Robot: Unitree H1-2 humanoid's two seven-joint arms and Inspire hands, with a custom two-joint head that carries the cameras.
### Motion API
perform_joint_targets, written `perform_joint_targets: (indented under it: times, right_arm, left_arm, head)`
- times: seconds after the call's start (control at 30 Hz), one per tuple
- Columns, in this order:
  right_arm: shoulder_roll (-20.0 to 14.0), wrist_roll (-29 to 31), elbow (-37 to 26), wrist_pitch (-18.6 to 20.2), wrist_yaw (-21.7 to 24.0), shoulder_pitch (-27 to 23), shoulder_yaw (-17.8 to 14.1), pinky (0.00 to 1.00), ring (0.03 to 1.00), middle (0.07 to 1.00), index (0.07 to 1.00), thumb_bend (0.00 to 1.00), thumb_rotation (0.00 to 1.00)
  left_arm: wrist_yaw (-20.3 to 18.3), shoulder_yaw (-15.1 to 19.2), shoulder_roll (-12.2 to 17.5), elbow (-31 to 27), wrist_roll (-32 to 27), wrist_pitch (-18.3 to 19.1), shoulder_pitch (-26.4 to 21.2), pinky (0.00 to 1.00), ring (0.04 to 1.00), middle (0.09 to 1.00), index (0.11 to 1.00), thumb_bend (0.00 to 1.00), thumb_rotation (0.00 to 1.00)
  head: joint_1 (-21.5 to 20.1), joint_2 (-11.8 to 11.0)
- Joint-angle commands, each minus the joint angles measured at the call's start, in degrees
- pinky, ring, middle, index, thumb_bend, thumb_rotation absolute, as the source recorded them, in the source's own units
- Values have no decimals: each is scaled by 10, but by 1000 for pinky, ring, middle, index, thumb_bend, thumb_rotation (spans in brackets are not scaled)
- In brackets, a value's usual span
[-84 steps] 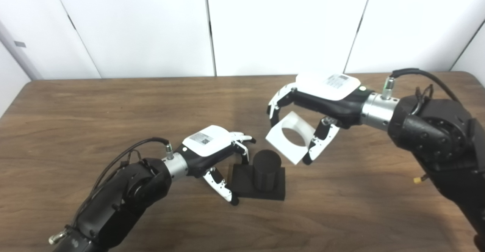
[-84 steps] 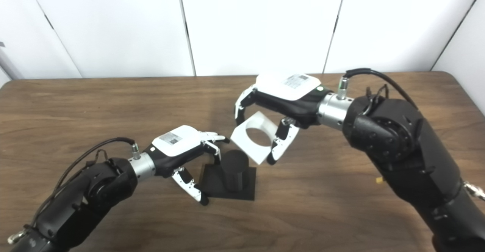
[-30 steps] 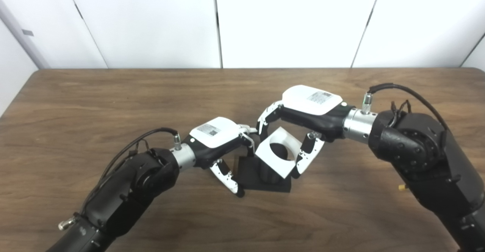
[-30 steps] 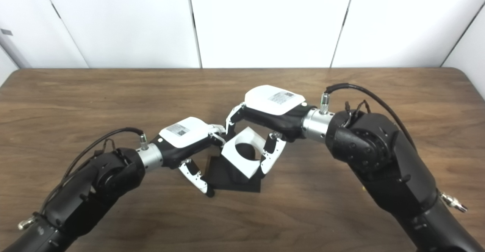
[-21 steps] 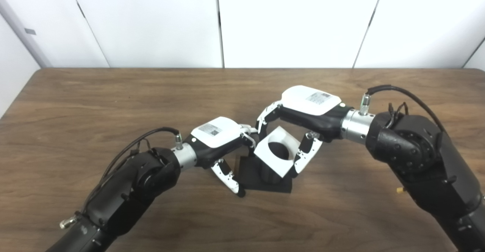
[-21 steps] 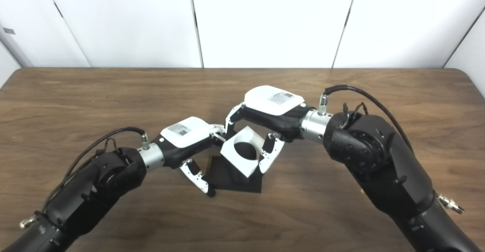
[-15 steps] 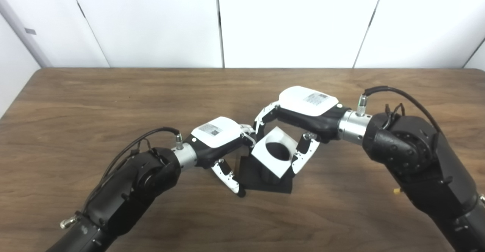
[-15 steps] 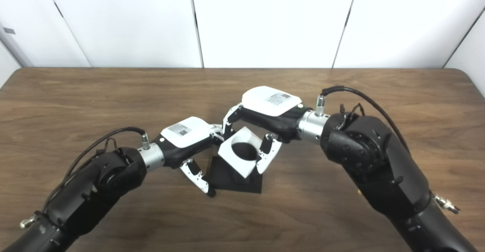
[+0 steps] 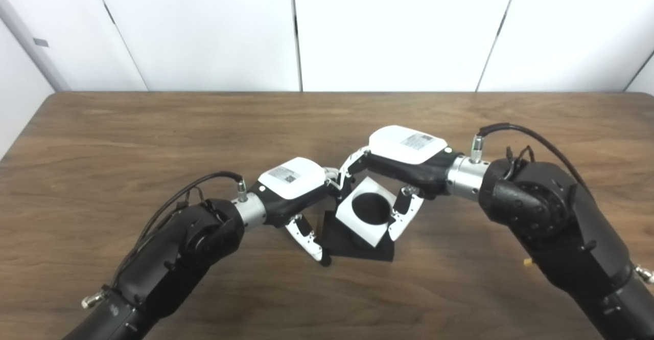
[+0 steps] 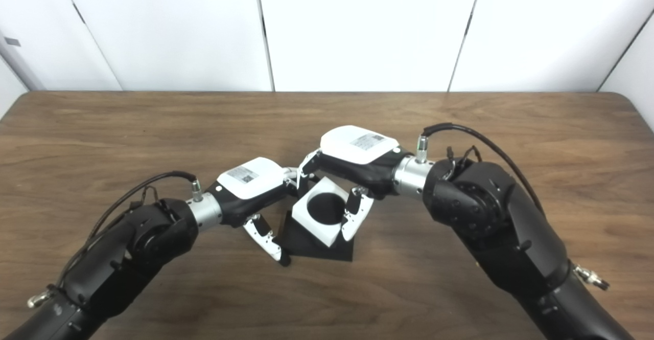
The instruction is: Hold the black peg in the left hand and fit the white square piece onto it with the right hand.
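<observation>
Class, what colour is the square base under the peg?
Black, matching the peg; the base shows best in the left eye view, on the brown wooden table.

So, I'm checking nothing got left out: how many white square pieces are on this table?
1. The white square piece is in the right hand, sitting over the black peg on its base, beside the left hand. None other shows; arms may hide some.

Left eye view: head-mounted, looking steeply down and forward, near the table (image 9: 102, 140).
Right eye view: same aim, set slightly rightward.
Shared: nearly the whole tabletop and the wall (image 10: 357, 28) behind.
</observation>
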Motion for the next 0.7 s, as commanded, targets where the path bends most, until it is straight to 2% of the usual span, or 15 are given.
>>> perform_joint_targets:
  times: [0.0, 0.1, 0.17, 0.2, 0.3, 0.4, 0.67]
  right_arm:
    - [8, 9, -2, -20, -6, -9, 9, 761, 778, 736, 479, 522, 131]
    - [-7, -19, -4, 17, 49, -19, 30, 766, 797, 769, 487, 520, 136]
    - [-17, -28, -3, 48, 90, -28, 41, 730, 798, 792, 493, 520, 139]
    - [-20, -30, -3, 57, 103, -30, 44, 695, 790, 808, 607, 662, 132]
    - [-30, -39, -4, 89, 144, -39, 56, 683, 816, 850, 770, 820, 133]
    - [-37, -40, -6, 99, 154, -41, 56, 700, 829, 864, 824, 860, 142]
    - [-42, -35, -14, 105, 148, -43, 47, 742, 845, 878, 859, 877, 145]
  left_arm:
    - [-37, -22, -5, 18, 18, 9, 11, 838, 921, 932, 492, 522, 74]
    - [-35, -22, -4, 19, 20, 6, 10, 838, 919, 929, 492, 522, 74]
    - [-39, -23, -3, 17, 22, 9, 10, 840, 924, 930, 492, 522, 74]
    - [-40, -23, -3, 16, 23, 11, 10, 842, 925, 929, 492, 522, 74]
    - [-34, -22, -1, 16, 22, 8, 11, 833, 914, 924, 492, 522, 74]
    - [-35, -21, 0, 15, 20, 9, 12, 843, 914, 923, 492, 522, 73]
    - [-36, -20, 1, 14, 18, 10, 11, 841, 911, 928, 492, 523, 73]
  head:
    - [0, 0]
    - [0, 0]
    - [-2, -1]
    - [-2, -1]
    - [-2, -1]
    - [-4, -1]
    - [-2, -1]
